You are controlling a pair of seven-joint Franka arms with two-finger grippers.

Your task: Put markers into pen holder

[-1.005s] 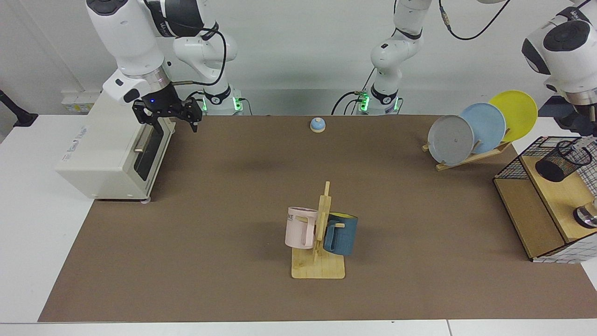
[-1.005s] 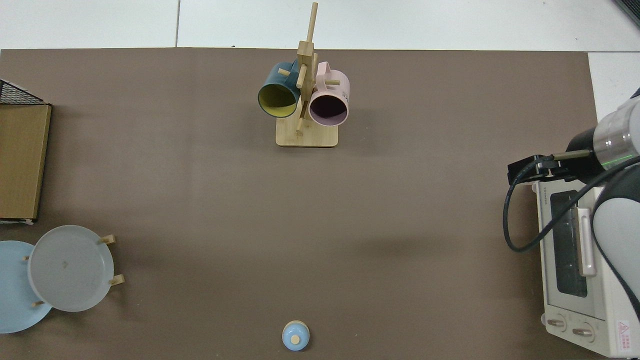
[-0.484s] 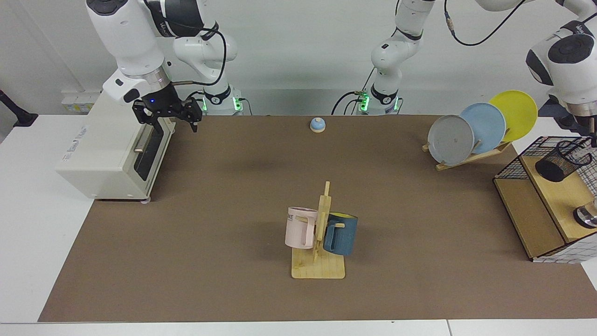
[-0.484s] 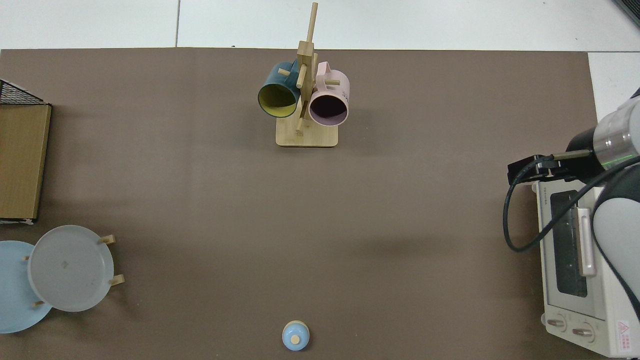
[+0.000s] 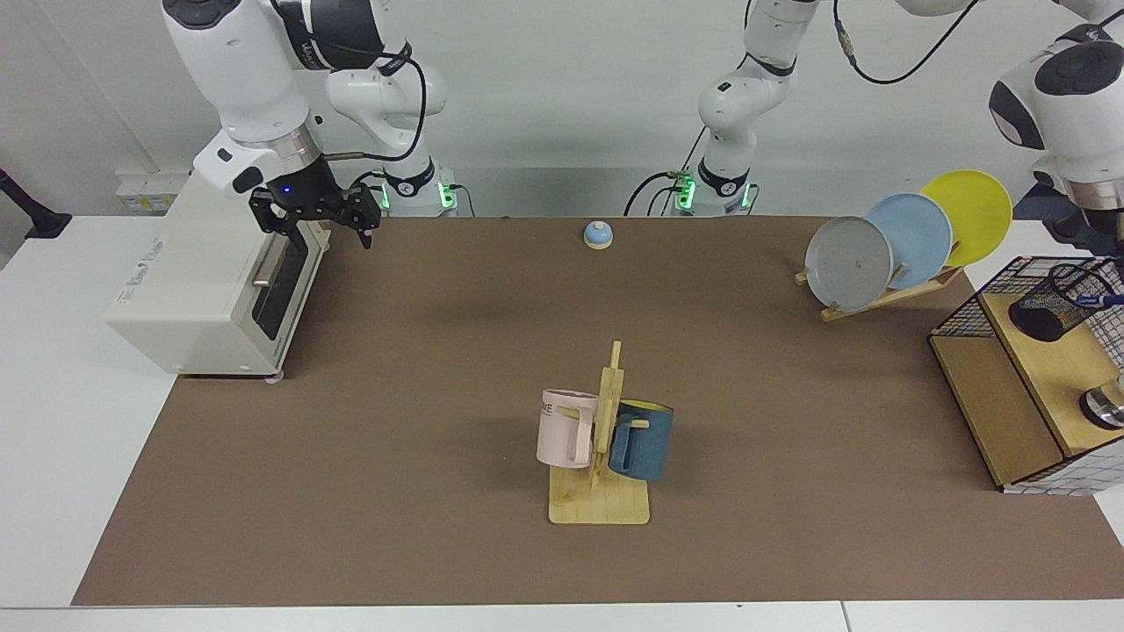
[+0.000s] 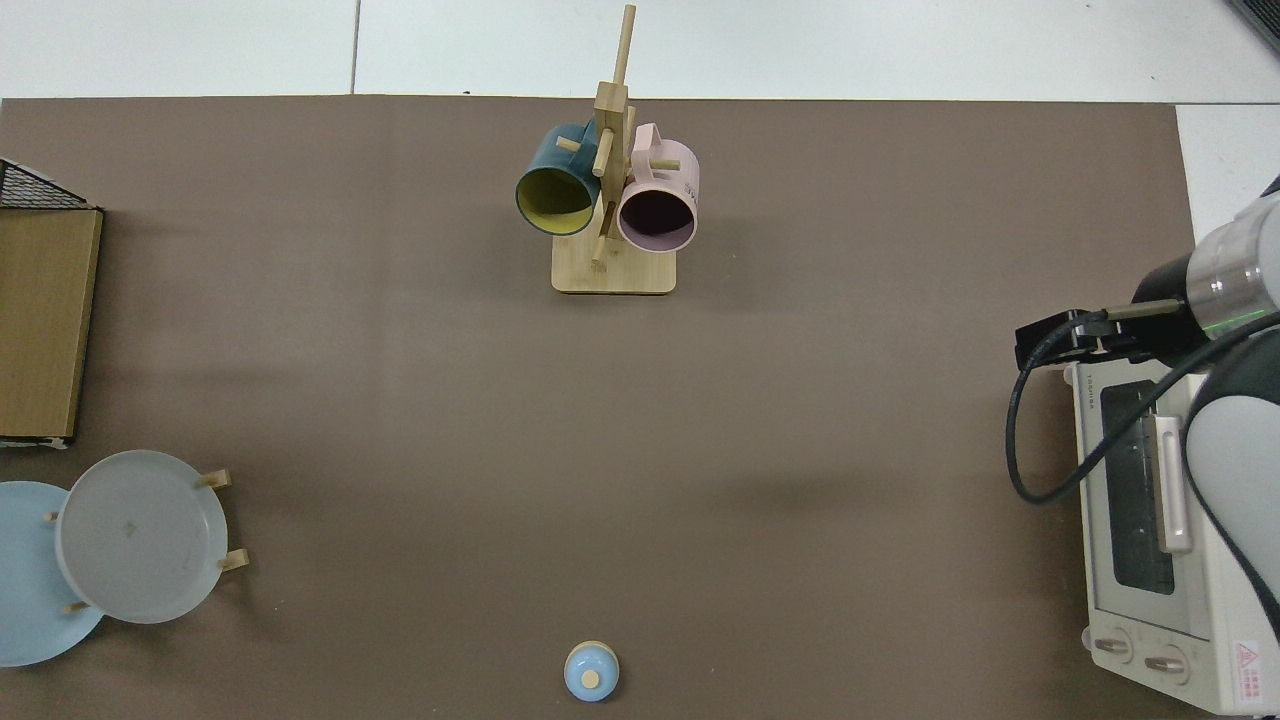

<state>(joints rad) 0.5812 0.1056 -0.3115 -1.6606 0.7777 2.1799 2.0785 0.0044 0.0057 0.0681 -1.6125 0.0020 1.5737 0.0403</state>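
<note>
Left pincer point(image 5: 1108, 254) above pen holder point(image 5: 1058, 303), facing view only.

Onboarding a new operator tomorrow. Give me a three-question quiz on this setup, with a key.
1. True or false: the pink mug hangs on the wooden rack.
2. The right pincer hangs open, nearest to:
A. the toaster oven
B. the plates
C. the bell
3. Fill in: the left pincer is above the black mesh ___, where the marker pokes out past the rim.

Key: 1 true; 2 A; 3 cup.
</note>
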